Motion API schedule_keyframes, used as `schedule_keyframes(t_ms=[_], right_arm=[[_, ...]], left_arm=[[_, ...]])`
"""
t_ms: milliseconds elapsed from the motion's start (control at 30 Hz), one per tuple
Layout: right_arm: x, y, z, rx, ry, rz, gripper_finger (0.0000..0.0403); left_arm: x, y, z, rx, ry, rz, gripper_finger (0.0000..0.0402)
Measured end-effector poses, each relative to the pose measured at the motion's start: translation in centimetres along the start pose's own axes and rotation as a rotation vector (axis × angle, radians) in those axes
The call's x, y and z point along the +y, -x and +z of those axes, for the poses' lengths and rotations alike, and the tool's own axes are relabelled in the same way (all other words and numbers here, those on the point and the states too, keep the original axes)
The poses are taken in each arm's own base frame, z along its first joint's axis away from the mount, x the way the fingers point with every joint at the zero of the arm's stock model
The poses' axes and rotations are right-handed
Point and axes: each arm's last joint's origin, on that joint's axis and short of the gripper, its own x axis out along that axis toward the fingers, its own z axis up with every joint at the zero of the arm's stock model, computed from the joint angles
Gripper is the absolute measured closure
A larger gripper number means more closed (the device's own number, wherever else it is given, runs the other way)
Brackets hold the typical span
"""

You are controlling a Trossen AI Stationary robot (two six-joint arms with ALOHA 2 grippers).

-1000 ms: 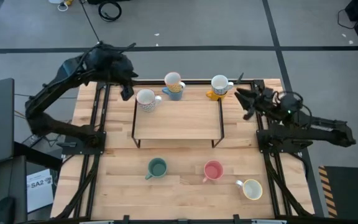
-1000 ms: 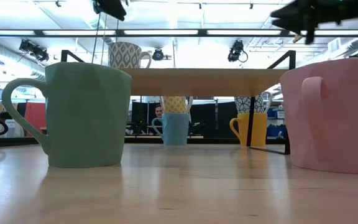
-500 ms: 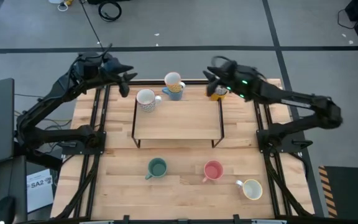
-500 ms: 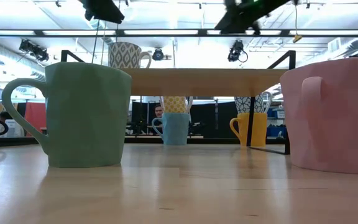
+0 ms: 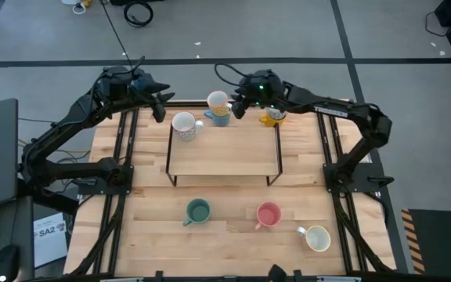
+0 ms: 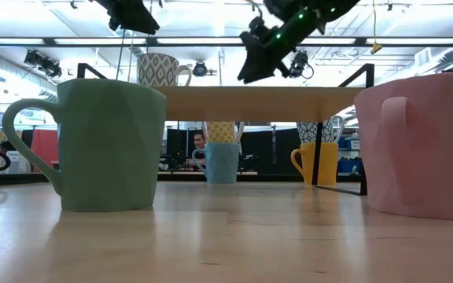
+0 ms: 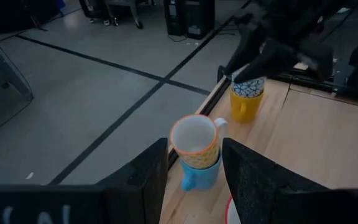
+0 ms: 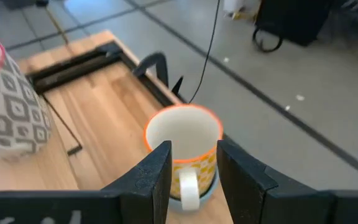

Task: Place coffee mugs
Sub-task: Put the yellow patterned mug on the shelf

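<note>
A white patterned mug (image 5: 183,124) stands on the wooden rack (image 5: 224,153). Behind the rack, an orange-yellow patterned mug (image 8: 182,140) sits stacked in a blue mug (image 7: 201,176). To their right a blue-white patterned mug rests in a yellow mug (image 7: 244,106). Green (image 5: 198,211), pink (image 5: 268,215) and cream (image 5: 317,237) mugs stand on the near table. My right gripper (image 5: 237,106) is open just right of the orange-yellow mug, above rack height, its fingers either side of the mug's handle in the wrist view without touching. My left gripper (image 5: 160,106) is open at the rack's far left corner.
The rack's black metal frame (image 5: 169,153) and the rails along both table sides (image 5: 124,157) bound the space. The right arm (image 5: 327,110) reaches across over the yellow mug stack. Bare wood lies under and in front of the rack.
My right gripper has swung from the table's right edge toward the far middle, passing over the yellow mug stack and still moving beside the orange-yellow mug. My left arm has tipped its gripper; it stays by the rack's far left corner. No mug has moved.
</note>
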Motion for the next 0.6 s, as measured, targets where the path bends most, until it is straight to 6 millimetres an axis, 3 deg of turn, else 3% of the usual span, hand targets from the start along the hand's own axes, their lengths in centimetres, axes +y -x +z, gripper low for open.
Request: schedule_keyframes(t_ms=[167, 600], right_arm=[[-0.1, -1.6, -0.9, 0.052, 0.032, 0.013, 0.027], [-0.1, -3.4, -2.1, 0.107, 0.038, 0.022, 0.027]], left_arm=[[0.0, 0.0, 0.0, 0.003, 0.0, 0.001, 0.0242], [0.0, 0.0, -0.1, 0.008, 0.0, 0.0, 0.0242]])
